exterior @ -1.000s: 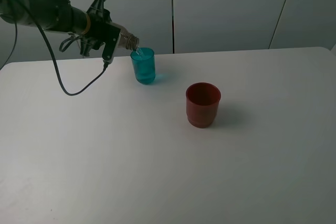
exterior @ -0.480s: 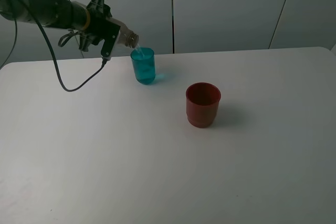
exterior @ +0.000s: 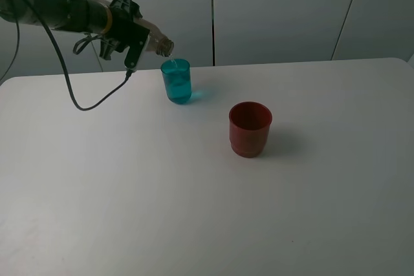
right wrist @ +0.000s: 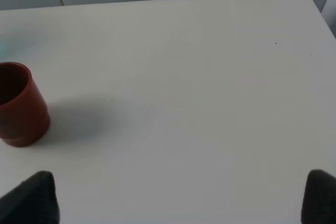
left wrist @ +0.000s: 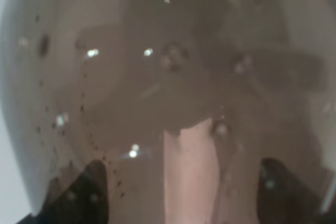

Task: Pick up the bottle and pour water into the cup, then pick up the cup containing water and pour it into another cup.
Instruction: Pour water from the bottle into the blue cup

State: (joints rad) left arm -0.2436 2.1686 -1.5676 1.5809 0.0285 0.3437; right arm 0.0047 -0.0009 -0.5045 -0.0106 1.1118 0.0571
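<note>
Bottle (exterior: 160, 42) near-horizontal, neck toward cup (exterior: 176, 81)

White table (exterior: 194, 211), teal cup (exterior: 176, 82), red cup (exterior: 250, 129)

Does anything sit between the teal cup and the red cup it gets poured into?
Nothing visible. Only bare table lies between the teal cup and the red cup; the bottle is tilted above the teal cup's other side.

Soft, even light falls on the white surface (exterior: 162, 211). The dark red cup (exterior: 250, 128) throws a faint shadow toward the right. The left wrist view is dim, brownish and blurred, with small glints.
</note>
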